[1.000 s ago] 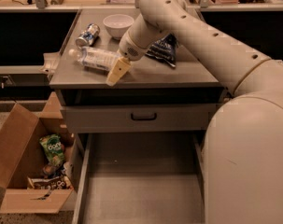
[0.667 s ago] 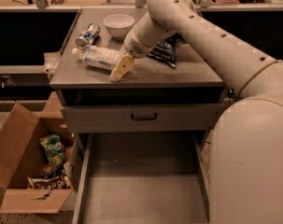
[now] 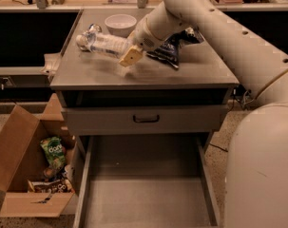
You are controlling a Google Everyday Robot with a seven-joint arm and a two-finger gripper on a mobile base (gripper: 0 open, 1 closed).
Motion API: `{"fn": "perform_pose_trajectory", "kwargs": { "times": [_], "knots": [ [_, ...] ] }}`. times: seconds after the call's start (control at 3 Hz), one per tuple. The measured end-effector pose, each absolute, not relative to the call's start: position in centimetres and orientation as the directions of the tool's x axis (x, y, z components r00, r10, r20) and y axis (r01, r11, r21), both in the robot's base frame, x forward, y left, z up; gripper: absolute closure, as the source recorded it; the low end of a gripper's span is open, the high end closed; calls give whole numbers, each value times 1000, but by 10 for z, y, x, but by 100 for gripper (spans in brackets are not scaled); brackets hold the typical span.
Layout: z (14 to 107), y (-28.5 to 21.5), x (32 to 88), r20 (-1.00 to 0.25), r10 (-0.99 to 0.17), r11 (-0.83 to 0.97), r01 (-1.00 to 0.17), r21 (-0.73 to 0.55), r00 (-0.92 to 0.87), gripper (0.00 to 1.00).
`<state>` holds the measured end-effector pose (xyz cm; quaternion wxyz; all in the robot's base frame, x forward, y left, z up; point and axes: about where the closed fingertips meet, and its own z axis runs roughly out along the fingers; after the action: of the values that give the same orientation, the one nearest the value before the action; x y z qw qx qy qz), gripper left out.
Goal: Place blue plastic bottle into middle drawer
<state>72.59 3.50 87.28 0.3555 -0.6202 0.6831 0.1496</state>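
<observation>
The blue plastic bottle [image 3: 101,43] is clear with a white cap at its left end and lies nearly level just above the grey cabinet top [image 3: 148,75]. My gripper [image 3: 129,55] is at the bottle's right end and shut on it, with one tan finger [image 3: 131,57] showing in front. The middle drawer [image 3: 84,184] is pulled out below, wide and grey with a bare flat floor, and well below and in front of the gripper.
A shiny blue-and-silver can [image 3: 91,30] lies just behind the bottle. A white bowl [image 3: 120,23] and a dark snack bag [image 3: 174,49] are on the cabinet top. A shut drawer front with a dark handle [image 3: 146,118] is above the open drawer. An open cardboard box [image 3: 20,175] with snacks stands on the floor at left.
The gripper has risen from the cabinet top and the bottle has come up with it, off the surface and slightly toward the back.
</observation>
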Motion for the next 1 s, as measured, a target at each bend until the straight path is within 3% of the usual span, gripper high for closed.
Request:
{"fn": "perform_pose_trajectory", "kwargs": {
  "times": [1.0],
  "knots": [
    [882,36,701,-669,-734,93,-959,-267,115,100]
  ]
}}
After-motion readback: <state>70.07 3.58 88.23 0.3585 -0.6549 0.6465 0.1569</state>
